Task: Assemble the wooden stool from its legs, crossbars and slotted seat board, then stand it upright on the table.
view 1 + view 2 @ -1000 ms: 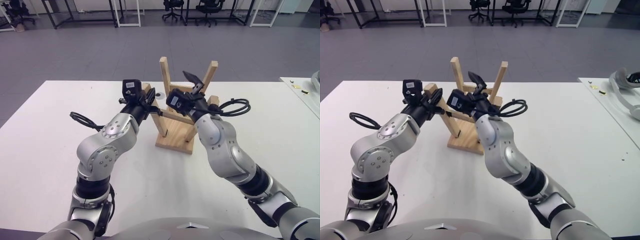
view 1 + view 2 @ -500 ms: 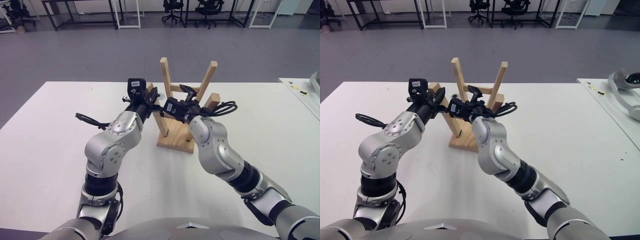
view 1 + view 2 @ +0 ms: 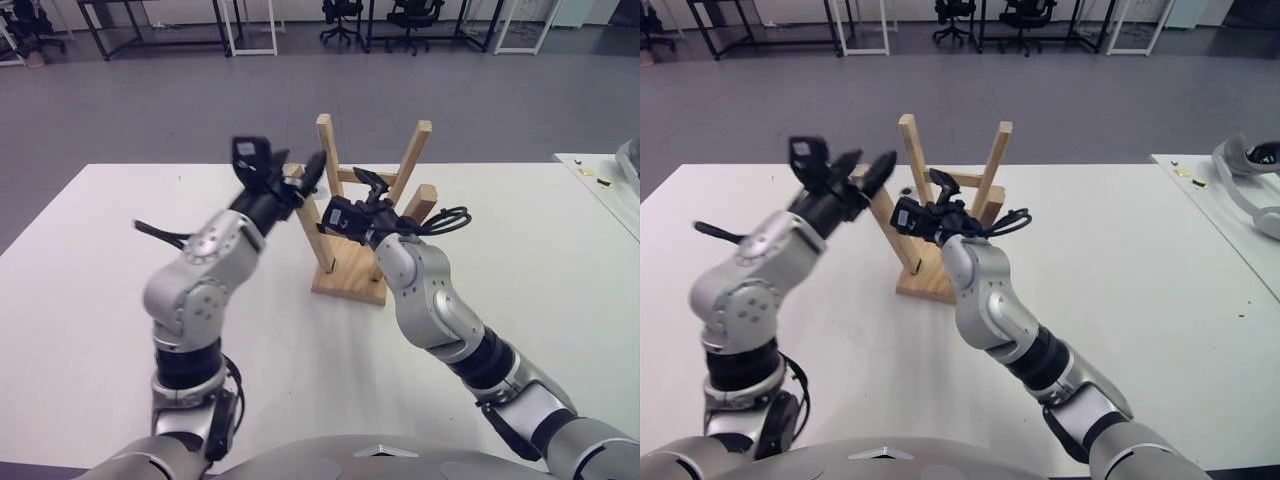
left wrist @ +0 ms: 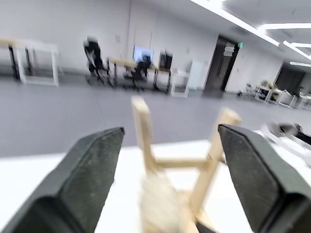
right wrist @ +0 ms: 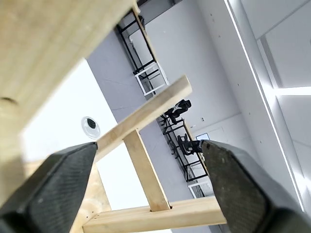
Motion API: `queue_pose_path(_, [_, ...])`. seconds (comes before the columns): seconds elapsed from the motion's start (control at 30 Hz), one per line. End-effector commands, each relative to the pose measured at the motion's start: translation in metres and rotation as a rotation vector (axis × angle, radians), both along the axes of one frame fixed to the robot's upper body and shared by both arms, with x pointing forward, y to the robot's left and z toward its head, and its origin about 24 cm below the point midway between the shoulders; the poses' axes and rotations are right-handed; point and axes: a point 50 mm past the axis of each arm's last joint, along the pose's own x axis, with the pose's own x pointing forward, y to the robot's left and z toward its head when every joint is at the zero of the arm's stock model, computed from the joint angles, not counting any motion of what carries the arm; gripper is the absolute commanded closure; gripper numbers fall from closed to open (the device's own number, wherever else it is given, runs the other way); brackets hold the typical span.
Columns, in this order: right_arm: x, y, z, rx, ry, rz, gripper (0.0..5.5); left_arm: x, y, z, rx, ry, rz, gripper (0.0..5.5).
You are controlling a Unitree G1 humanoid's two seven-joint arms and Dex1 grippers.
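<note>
1. Left eye view: the white table [image 3: 80,260] carries the stool [image 3: 335,255] near its far middle. It is upside down, with its seat board [image 3: 345,285] flat on the table and its legs [image 3: 326,150] pointing up and splaying apart. Crossbars [image 5: 160,216] join the legs.
2. A small round disc [image 5: 91,127] lies on the table just behind the stool. A second table [image 3: 1210,200] stands well off to the right with a white object [image 3: 1250,170] on it. Office chairs [image 3: 345,10] stand across the grey floor behind.
3. The left gripper [image 3: 845,165] hangs in the air just left of the stool, at about the height of the leg tops. Its fingers [image 4: 92,179] are spread wide and hold nothing, and the legs show between them farther off.
4. The right gripper [image 3: 368,190] sits among the legs above the seat board. Its fingers [image 5: 58,184] are spread apart, with one leg close beside them and the crossbars beyond. Whether it touches the wood cannot be told.
</note>
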Motion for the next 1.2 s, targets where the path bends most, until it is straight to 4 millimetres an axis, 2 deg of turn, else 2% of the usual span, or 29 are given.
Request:
queue_pose_path(0.03, [-0.002, 0.001, 0.071, 0.209, -0.241, 0.071, 1.50, 0.017, 0.034, 0.040, -0.040, -0.124, 0.028, 1.94])
queue_pose_path(0.07, [-0.004, 0.000, 0.097, 0.297, -0.291, 0.103, 1.50, 0.025, 0.035, 0.047, -0.023, -0.145, 0.014, 1.94])
queue_pose_path(0.13, [-0.006, -0.010, 0.133, 0.473, -0.318, 0.157, 1.50, 0.039, 0.026, 0.059, -0.001, -0.165, -0.048, 1.94])
queue_pose_path(0.17, [-0.008, -0.016, 0.145, 0.575, -0.274, 0.202, 1.50, 0.042, 0.018, 0.065, -0.006, -0.173, -0.096, 1.94])
queue_pose_path(0.23, [-0.011, -0.037, 0.165, 0.806, -0.175, 0.298, 1.50, 0.034, 0.005, 0.079, -0.069, -0.221, -0.243, 1.94])
queue_pose_path(0.3, [-0.010, -0.065, 0.166, 0.904, -0.099, 0.294, 1.50, 0.028, 0.002, 0.081, -0.099, -0.229, -0.333, 1.94])
queue_pose_path(0.33, [-0.008, -0.077, 0.154, 0.930, -0.030, 0.253, 1.50, 0.032, 0.002, 0.068, -0.107, -0.175, -0.349, 1.94])
queue_pose_path(0.4, [-0.006, -0.091, 0.109, 0.947, 0.142, 0.126, 1.50, 0.045, -0.007, 0.028, -0.077, -0.014, -0.372, 1.94])
queue_pose_path(0.47, [-0.007, -0.094, 0.043, 0.926, 0.374, -0.028, 1.50, 0.052, -0.038, -0.039, 0.035, 0.200, -0.432, 1.94])
queue_pose_path(0.53, [-0.008, -0.098, -0.003, 0.873, 0.516, -0.157, 1.50, 0.049, -0.062, -0.095, 0.167, 0.357, -0.482, 1.94])
queue_pose_path(0.57, [-0.007, -0.099, -0.013, 0.858, 0.550, -0.179, 1.50, 0.049, -0.063, -0.119, 0.230, 0.411, -0.476, 1.94])
queue_pose_path(0.6, [-0.004, -0.101, -0.012, 0.842, 0.541, -0.185, 1.50, 0.051, -0.062, -0.131, 0.239, 0.444, -0.468, 1.94])
queue_pose_path(0.63, [-0.002, -0.101, -0.008, 0.831, 0.528, -0.176, 1.50, 0.052, -0.060, -0.135, 0.239, 0.451, -0.466, 1.94])
queue_pose_path(0.77, [0.004, -0.095, 0.007, 0.813, 0.462, -0.130, 1.50, 0.052, -0.071, -0.104, 0.146, 0.365, -0.526, 1.94])
queue_pose_path(0.83, [0.008, -0.092, 0.021, 0.829, 0.404, -0.102, 1.50, 0.052, -0.072, -0.078, 0.093, 0.297, -0.527, 1.94])
queue_pose_path(0.9, [0.011, -0.093, 0.035, 0.848, 0.341, -0.078, 1.50, 0.057, -0.065, -0.048, 0.059, 0.218, -0.498, 1.94])
queue_pose_path(0.97, [0.012, -0.093, 0.069, 0.895, 0.202, 0.021, 1.50, 0.064, -0.047, 0.004, 0.018, 0.079, -0.450, 1.94])
queue_pose_path(1.0, [0.012, -0.093, 0.079, 0.912, 0.158, 0.054, 1.50, 0.064, -0.042, 0.020, 0.005, 0.041, -0.440, 1.94])
queue_pose_path(1.07, [0.003, -0.099, 0.129, 1.021, -0.008, 0.194, 1.50, 0.058, -0.022, 0.088, -0.058, -0.138, -0.434, 1.94])
queue_pose_path(1.1, [-0.002, -0.102, 0.145, 1.058, -0.056, 0.244, 1.50, 0.053, -0.016, 0.109, -0.078, -0.195, -0.443, 1.94])
queue_pose_path(1.13, [-0.005, -0.103, 0.154, 1.092, -0.075, 0.281, 1.50, 0.050, -0.012, 0.118, -0.076, -0.227, -0.455, 1.94])
queue_pose_path(1.2, [-0.006, -0.103, 0.159, 1.120, -0.067, 0.302, 1.50, 0.050, -0.011, 0.119, -0.064, -0.229, -0.466, 1.94])
